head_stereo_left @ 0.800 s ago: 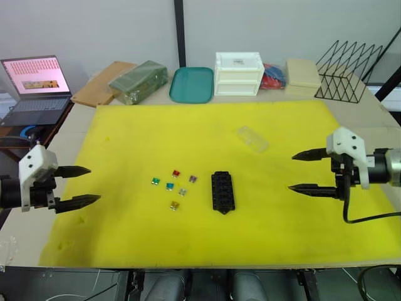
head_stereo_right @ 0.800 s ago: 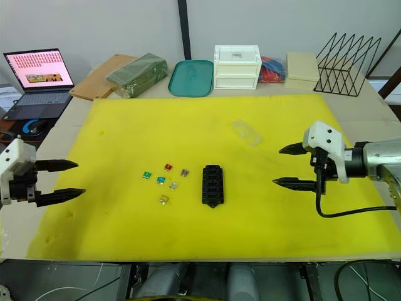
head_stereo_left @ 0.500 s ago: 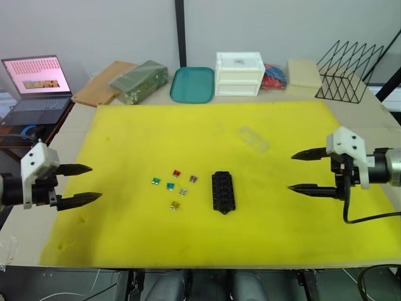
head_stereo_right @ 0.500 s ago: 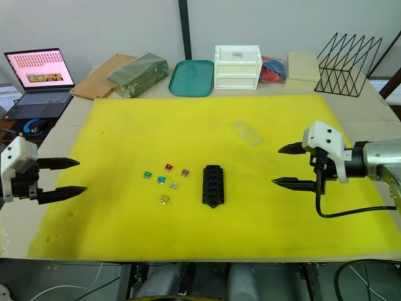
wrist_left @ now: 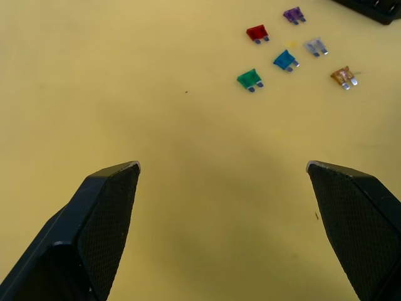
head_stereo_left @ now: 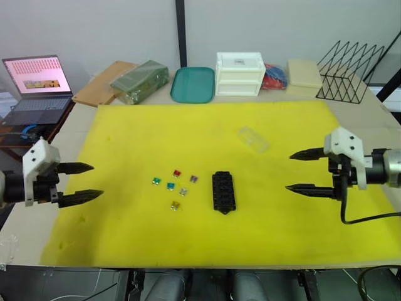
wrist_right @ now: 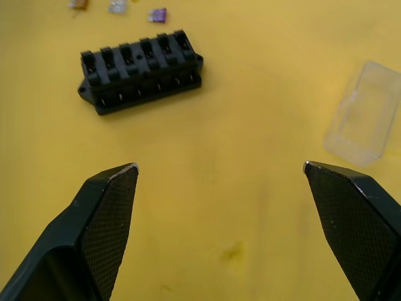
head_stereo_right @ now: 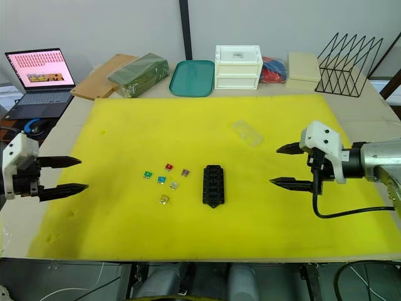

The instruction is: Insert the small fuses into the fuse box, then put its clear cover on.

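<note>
Both grippers, L (head_stereo_left: 80,182) & R (head_stereo_left: 303,170), hang spread wide & empty over the yellow mat (head_stereo_left: 125,132), well apart from everything. Fuses (head_stereo_left: 175,185) lie loose just left of the fuse box (head_stereo_left: 223,192), clear cover (head_stereo_left: 253,138) beyond it toward R; no fuse seated yet, so step 1 hasn't begun. Next prob. calls for L to reach in and pinch one fuse by its plastic top, blades down.

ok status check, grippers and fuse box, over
Left gripper and right gripper open, empty, over the yellow mat. Six fuses loose beside the empty fuse box. Clear cover lies apart. Nothing in the way.
</note>
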You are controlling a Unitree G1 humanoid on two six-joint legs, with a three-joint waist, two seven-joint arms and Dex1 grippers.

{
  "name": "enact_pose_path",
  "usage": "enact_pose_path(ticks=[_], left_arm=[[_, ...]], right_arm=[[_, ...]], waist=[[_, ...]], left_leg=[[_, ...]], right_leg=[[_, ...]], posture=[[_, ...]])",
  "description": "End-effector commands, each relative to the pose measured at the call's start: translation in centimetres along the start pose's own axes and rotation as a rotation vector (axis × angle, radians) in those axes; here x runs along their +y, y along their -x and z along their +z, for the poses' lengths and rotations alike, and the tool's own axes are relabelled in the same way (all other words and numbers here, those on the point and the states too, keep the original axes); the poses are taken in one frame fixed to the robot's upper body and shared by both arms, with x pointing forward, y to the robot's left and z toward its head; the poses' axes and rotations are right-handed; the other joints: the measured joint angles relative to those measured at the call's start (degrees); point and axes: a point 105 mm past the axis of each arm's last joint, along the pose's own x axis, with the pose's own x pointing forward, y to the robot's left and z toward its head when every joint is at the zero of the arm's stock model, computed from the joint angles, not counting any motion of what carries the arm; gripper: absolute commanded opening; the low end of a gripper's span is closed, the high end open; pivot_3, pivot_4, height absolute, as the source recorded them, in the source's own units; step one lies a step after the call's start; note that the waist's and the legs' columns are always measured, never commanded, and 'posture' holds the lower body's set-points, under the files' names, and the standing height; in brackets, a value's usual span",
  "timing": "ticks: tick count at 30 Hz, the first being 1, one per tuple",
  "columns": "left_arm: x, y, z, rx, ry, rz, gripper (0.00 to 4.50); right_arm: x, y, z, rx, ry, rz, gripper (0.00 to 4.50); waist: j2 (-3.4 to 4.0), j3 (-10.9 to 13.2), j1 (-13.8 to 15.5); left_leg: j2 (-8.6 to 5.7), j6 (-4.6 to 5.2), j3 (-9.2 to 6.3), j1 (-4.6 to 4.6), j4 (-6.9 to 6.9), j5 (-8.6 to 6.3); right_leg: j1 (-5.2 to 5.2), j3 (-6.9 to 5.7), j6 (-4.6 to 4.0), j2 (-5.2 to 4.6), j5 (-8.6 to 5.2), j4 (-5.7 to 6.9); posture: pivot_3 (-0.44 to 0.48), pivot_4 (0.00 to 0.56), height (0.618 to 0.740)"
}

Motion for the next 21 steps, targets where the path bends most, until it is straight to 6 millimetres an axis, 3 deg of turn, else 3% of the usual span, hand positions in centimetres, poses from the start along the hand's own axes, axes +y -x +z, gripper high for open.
enact_pose_path(ticks=[1, 6, 15, 18, 21], left_arm=[[-0.4, -0.4, 0.3, -0.005, 0.041, -0.055, 4.50], [-1.2, -2.7, 0.2, -0.004, 0.191, -0.168, 4.50], [-0.8, -6.6, 1.8, -0.088, 0.766, -0.357, 4.50], [-0.1, -8.0, 1.5, -0.062, 0.858, -0.352, 3.95], [0.6, -9.3, 1.7, -0.068, 0.911, -0.349, 2.94]], right_arm=[[0.6, -0.4, 1.8, -0.063, 0.053, -0.002, 4.48], [1.8, -2.4, 4.2, -0.157, 0.092, 0.038, 4.48], [5.2, -7.0, 7.6, -0.269, 0.228, 0.208, 4.48], [5.6, -8.3, 8.5, -0.290, 0.266, 0.233, 4.50], [5.6, -8.9, 8.7, -0.289, 0.288, 0.243, 4.50]], waist=[[-0.01, 0.0, 0.0], [-0.01, 0.0, 0.0], [-0.11, 0.0, -0.2], [-0.12, 0.0, -0.5], [-0.15, 0.0, -0.8]], left_leg=[[0.00, 0.00, 0.00, 0.00, 0.00, 0.00], [0.01, 0.00, 0.01, 0.00, 0.01, 0.00], [-0.01, 0.00, 0.00, -0.06, 0.10, 0.01], [-0.01, -0.03, 0.00, -0.05, 0.14, 0.03], [-0.04, -0.03, -0.01, -0.07, 0.13, 0.02]], right_leg=[[0.00, 0.00, 0.00, 0.00, 0.00, 0.00], [-0.03, 0.02, 0.00, 0.01, 0.00, 0.04], [-0.10, 0.03, 0.02, 0.06, 0.01, 0.13], [-0.15, 0.05, 0.02, 0.09, 0.01, 0.24], [-0.18, 0.06, 0.02, 0.09, 0.01, 0.23]], posture=[[0.000, 0.150, 0.740], [0.000, 0.150, 0.740], [0.000, 0.150, 0.740], [0.000, 0.150, 0.740], [0.000, 0.150, 0.740]])
